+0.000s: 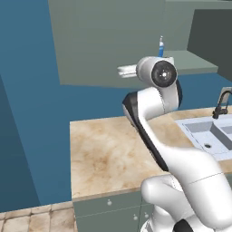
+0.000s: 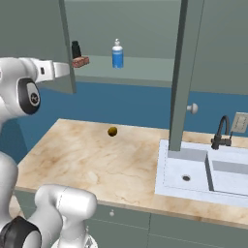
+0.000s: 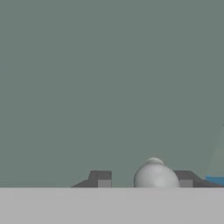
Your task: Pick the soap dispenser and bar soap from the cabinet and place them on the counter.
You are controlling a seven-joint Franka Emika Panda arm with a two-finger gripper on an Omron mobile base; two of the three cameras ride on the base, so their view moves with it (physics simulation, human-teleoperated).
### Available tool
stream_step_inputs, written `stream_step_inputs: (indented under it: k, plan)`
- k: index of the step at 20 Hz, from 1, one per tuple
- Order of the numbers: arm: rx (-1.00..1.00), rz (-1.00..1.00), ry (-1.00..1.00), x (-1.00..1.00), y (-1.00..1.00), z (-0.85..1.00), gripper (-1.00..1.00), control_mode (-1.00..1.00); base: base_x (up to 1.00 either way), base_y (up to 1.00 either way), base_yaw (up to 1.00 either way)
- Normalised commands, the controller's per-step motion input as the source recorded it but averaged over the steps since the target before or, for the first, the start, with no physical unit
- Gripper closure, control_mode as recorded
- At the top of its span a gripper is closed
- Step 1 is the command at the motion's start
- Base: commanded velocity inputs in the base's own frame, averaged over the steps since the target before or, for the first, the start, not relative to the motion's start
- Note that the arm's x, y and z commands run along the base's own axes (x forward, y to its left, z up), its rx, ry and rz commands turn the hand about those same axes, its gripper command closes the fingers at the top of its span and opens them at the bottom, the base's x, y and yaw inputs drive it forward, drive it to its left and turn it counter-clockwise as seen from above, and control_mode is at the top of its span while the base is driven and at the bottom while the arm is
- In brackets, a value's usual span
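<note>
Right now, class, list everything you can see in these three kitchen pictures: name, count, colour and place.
cabinet: one, grey-green, on the wall, doors open
soap dispenser: one, blue with white pump, upright on the cabinet shelf
bar soap: one, pinkish-red, shelf's left end
black bottle: one, just behind the bar soap
door knobs: two, pale; one on the right door, one in front of the claw
counter: one, beige marble
ball: one, dark yellow, on the counter
sink: one, pale, set in the counter
faucet: one, black, behind the sink
drawers: grey-green, below the counter
arm: one, white
claw: one, dark tips, open, a knob between them
</note>
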Motion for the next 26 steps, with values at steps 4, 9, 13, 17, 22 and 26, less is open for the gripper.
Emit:
stream_step_inputs:
  k: [4,9,13,17,22,26]
  plan:
    - [-0.05,-0.06,0.03,-0.47,0.91,-0.1,1.0,-1.0,0.0,0.0,0.0]
    - [-0.03,-0.07,0.04,-0.45,0.91,-0.14,1.0,-1.0,0.0,0.0,0.0]
    - [-0.03,-0.07,0.05,-0.37,0.91,-0.17,1.0,-1.0,0.0,0.0,0.0]
    - [-0.03,-0.07,0.1,-0.22,0.87,-0.21,1.0,-1.0,0.0,0.0,0.0]
    - [-0.04,-0.07,0.12,-0.12,0.9,-0.27,1.0,-1.0,0.0,0.0,0.0]
    - [-0.05,-0.06,0.11,-0.09,0.87,-0.29,1.0,-1.0,0.0,0.0,0.0]
